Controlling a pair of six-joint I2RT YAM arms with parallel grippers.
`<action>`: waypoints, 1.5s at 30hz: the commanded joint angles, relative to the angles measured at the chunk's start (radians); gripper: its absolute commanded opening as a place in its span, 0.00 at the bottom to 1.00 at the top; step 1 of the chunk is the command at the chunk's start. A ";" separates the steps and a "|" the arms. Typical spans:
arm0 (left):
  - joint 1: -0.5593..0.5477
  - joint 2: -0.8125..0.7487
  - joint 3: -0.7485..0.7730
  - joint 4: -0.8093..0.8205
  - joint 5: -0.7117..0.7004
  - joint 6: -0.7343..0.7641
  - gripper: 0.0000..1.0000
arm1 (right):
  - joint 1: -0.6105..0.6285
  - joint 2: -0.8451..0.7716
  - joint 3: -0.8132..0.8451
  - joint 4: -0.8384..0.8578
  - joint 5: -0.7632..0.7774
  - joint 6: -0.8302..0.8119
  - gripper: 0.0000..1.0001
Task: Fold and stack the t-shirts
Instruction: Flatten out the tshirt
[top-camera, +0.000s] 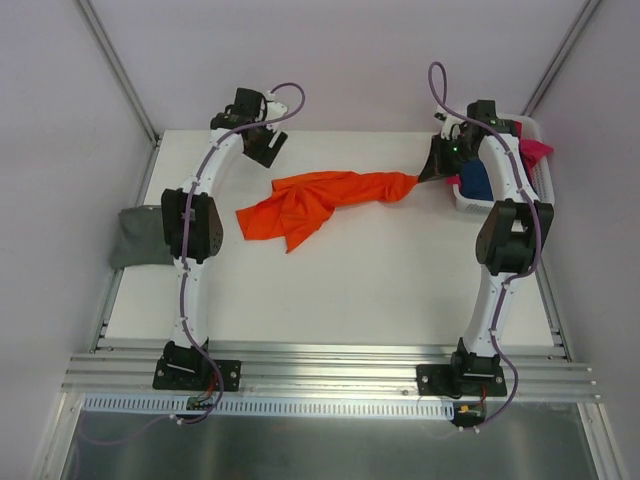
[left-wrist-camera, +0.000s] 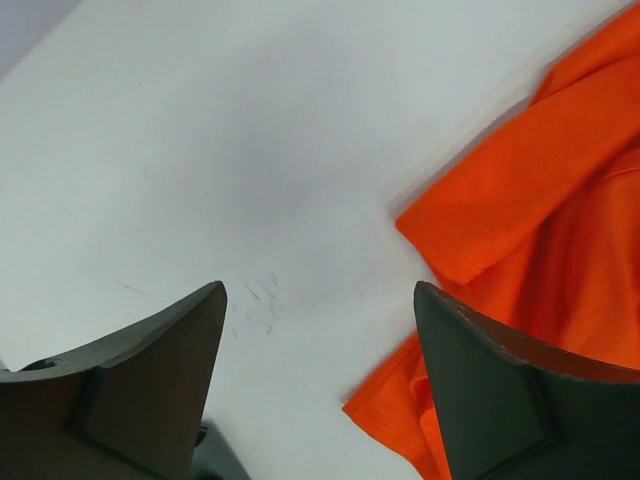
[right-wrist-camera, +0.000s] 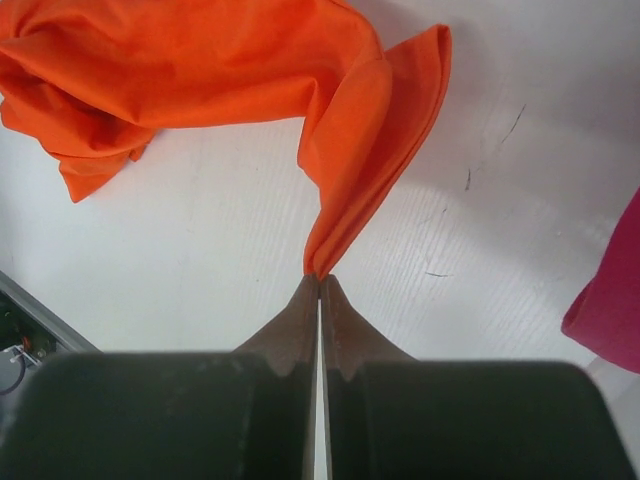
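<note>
The orange t-shirt (top-camera: 315, 202) lies crumpled and stretched across the middle of the table. My right gripper (top-camera: 432, 172) is shut on its right end, and the cloth (right-wrist-camera: 350, 150) rises from between the closed fingertips (right-wrist-camera: 306, 292). My left gripper (top-camera: 268, 148) is open and empty well above the table, up and left of the shirt; a corner of the orange cloth (left-wrist-camera: 520, 200) lies beside its right finger (left-wrist-camera: 500, 390). The grey-green t-shirt (top-camera: 138, 236) lies at the table's left edge. The navy t-shirt (top-camera: 476, 180) and the magenta t-shirt (top-camera: 535, 150) are in the basket.
The white slatted basket (top-camera: 546, 178) stands at the table's right edge behind my right arm. A bit of magenta cloth (right-wrist-camera: 610, 300) shows at the right of the right wrist view. Aluminium rails (top-camera: 330, 365) run along the near edge.
</note>
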 joint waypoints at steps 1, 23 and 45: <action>-0.012 0.040 0.053 -0.112 0.124 -0.009 0.74 | 0.016 -0.062 -0.027 -0.031 0.006 -0.029 0.01; -0.038 0.031 -0.076 -0.103 0.110 0.068 0.69 | 0.084 -0.042 -0.019 -0.039 0.089 -0.087 0.01; -0.051 0.147 0.051 -0.100 0.078 0.107 0.62 | 0.088 -0.041 -0.032 -0.031 0.094 -0.081 0.01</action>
